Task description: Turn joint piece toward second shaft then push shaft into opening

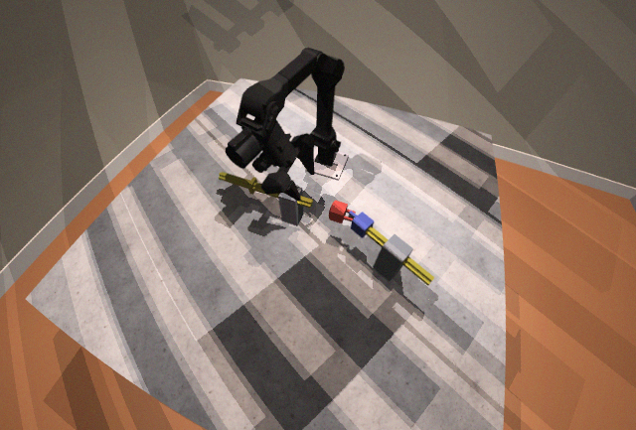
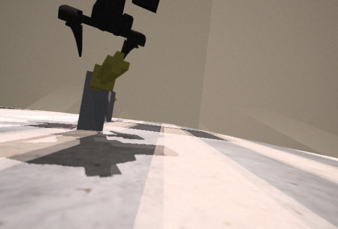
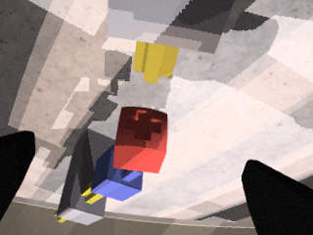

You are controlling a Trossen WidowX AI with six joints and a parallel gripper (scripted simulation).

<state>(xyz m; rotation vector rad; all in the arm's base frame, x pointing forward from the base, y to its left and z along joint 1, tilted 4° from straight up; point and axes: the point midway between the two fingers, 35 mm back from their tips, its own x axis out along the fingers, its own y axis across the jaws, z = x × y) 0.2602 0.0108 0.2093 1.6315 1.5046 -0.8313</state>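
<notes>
The red joint piece (image 1: pixel 337 211) (image 3: pixel 141 159) hangs by its hinges on a blue joint part (image 1: pixel 362 222) (image 3: pixel 117 188) at the end of the fixed yellow shaft (image 1: pixel 419 271) (image 3: pixel 90 196). Its dark opening faces the near end of the second yellow shaft (image 1: pixel 234 180) (image 2: pixel 109 67) (image 3: pixel 156 61), with a gap between them. I cannot tell whether it points exactly along that shaft. The second shaft runs through its grey block (image 1: pixel 291 211) (image 2: pixel 92 109) (image 3: pixel 142 20). My gripper (image 1: pixel 305 186) (image 2: pixel 102 57) (image 3: pixel 143 157) is wide open and empty, above the second shaft's block side.
The fixed shaft's grey block (image 1: pixel 397 248) (image 3: pixel 83 215) stands beyond the joint. A collar (image 1: pixel 252 185) sits around the second shaft, on the side of its block away from the joint. The arm's base plate (image 1: pixel 336 171) lies behind the joint.
</notes>
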